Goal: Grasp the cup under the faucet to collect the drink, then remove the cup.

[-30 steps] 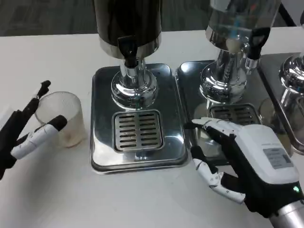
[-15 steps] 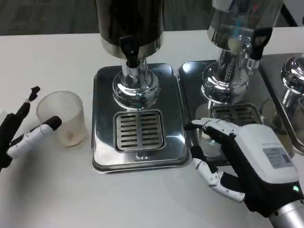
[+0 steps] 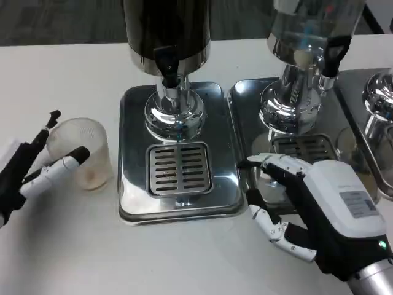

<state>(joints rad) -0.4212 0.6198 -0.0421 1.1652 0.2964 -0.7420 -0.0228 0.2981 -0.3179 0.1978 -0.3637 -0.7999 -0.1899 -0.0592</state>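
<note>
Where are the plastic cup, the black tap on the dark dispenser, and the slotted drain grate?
plastic cup (image 3: 86,153), head view, on its clear side wall.
black tap (image 3: 166,62), head view, on its handle.
drain grate (image 3: 179,169), head view, on its slotted middle.

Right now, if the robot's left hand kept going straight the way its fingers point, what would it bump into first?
Probably the clear plastic cup. The left hand points about level and to the right, its fingers right beside the cup; whether they touch it is unclear.
</note>
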